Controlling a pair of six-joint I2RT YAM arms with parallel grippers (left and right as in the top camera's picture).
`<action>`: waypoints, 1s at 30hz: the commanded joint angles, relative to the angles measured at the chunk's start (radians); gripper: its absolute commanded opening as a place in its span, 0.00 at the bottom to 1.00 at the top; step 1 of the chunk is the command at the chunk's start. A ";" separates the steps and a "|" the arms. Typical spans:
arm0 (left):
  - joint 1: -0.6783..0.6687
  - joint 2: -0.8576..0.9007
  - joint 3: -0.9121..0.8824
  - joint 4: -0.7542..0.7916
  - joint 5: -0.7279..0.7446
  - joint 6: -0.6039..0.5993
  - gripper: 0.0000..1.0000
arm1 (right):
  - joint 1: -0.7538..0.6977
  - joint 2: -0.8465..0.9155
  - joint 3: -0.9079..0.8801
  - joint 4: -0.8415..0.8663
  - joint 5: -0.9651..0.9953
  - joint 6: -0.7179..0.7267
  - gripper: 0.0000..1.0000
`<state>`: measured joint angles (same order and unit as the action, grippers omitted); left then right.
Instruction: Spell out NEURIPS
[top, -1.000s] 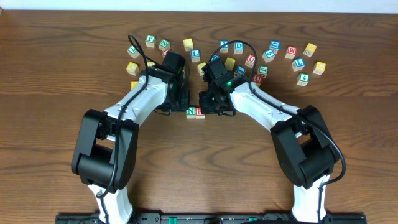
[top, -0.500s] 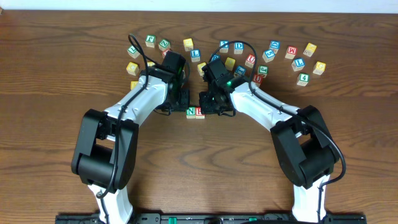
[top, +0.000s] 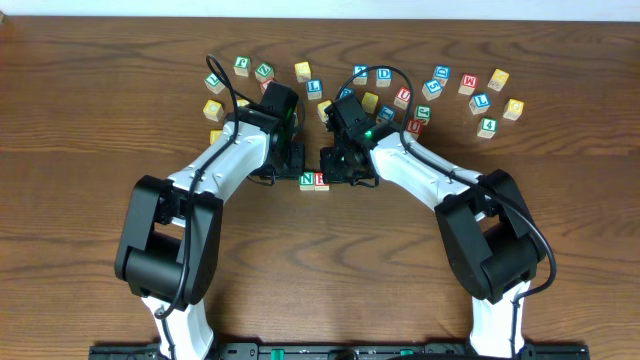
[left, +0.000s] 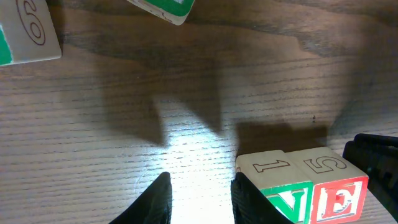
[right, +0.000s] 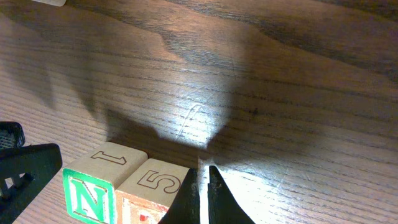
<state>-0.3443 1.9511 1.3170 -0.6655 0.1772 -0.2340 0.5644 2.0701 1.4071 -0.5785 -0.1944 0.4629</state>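
Beside N-E cube pair: arms angled inward; left jaws apart, right jaws closed.

**Operator:** Which surface is carrying the loose items?

**Technician:** A dark brown wood-grain table is carrying them. A pale strip is running along its far edge.

**Operator:** Which cubes are lying outside the required set?

**Technician:** A D cube, lettered in blue, is sitting in the far row near the middle. A blue L cube is sitting to its left, well apart. A red-lettered cube, reading W or M, is sitting toward the right end. A second L cube is lying just beside it on the near side. A green 4 cube is lying nearest in that group, apart from its neighbours.
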 joint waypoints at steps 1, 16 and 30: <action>-0.002 0.013 -0.009 -0.003 -0.012 0.017 0.32 | 0.006 -0.016 0.012 -0.002 -0.011 -0.008 0.02; -0.002 0.013 -0.009 -0.003 -0.007 0.016 0.32 | 0.006 -0.016 0.012 0.003 -0.021 -0.008 0.02; 0.057 -0.043 0.008 -0.047 -0.006 0.059 0.32 | -0.055 -0.049 0.013 -0.023 -0.033 -0.008 0.03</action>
<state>-0.3122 1.9503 1.3170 -0.7071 0.1776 -0.2031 0.5220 2.0670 1.4071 -0.6022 -0.2188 0.4629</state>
